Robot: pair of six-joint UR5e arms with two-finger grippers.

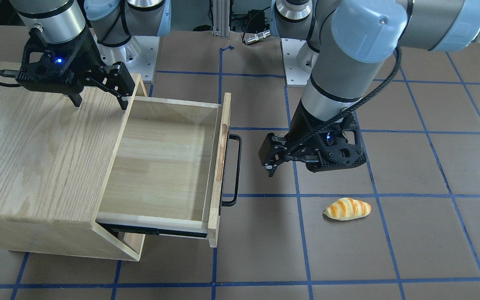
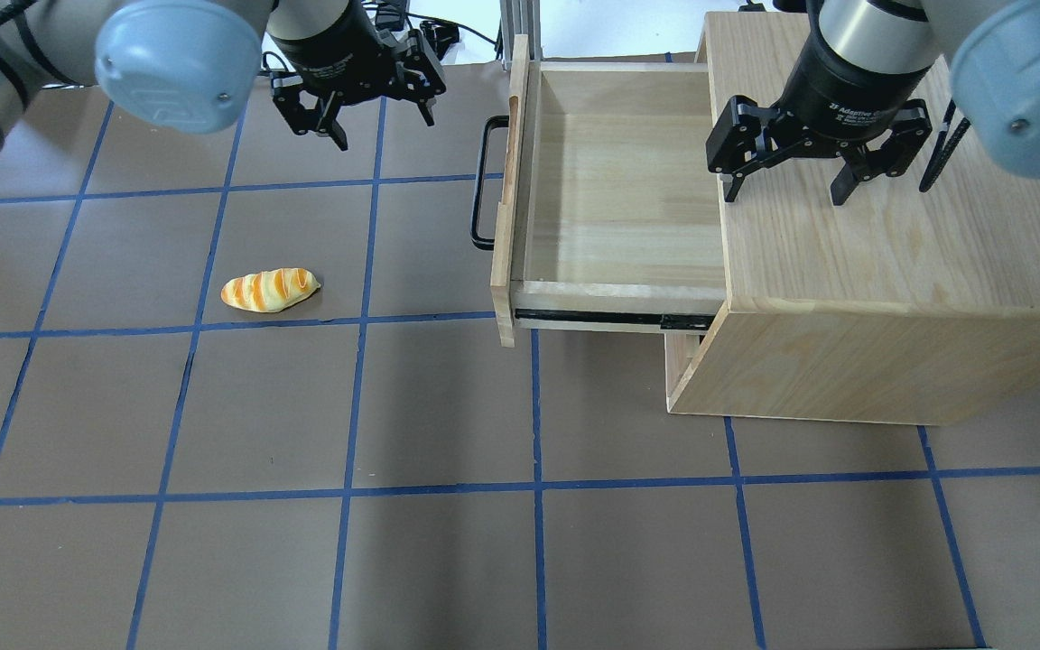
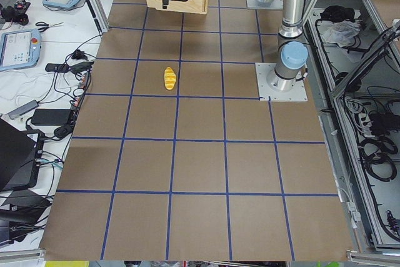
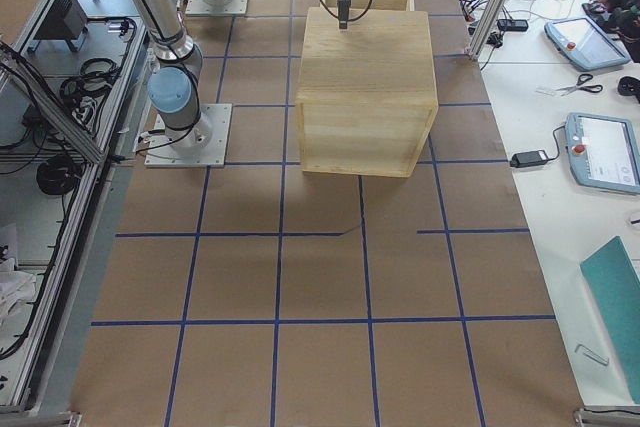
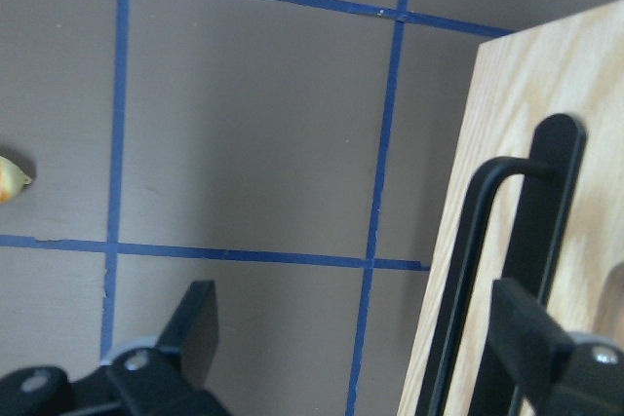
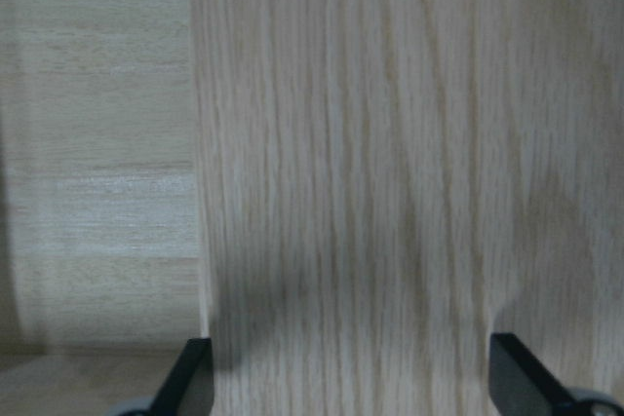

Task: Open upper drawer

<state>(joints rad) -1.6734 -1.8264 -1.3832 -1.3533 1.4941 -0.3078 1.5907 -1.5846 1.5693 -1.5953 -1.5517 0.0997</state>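
The upper drawer (image 1: 161, 166) is pulled far out of the oak-grain cabinet (image 1: 36, 146) and its pale-wood box is empty. Its black bar handle (image 1: 236, 171) and oblong rim cutout face the left gripper. In the overhead view the drawer (image 2: 619, 199) and handle (image 2: 481, 194) show the same. My left gripper (image 1: 270, 164) is open and empty, a short way off the handle and clear of it; its wrist view shows the handle (image 5: 487, 270) beside the right finger. My right gripper (image 2: 786, 197) is open and empty, just above the cabinet top near its front edge.
A toy bread loaf (image 1: 347, 208) lies on the brown mat on the left arm's side, also in the overhead view (image 2: 269, 290). A lower wooden front panel (image 2: 678, 361) shows under the drawer. Blue tape lines grid the table.
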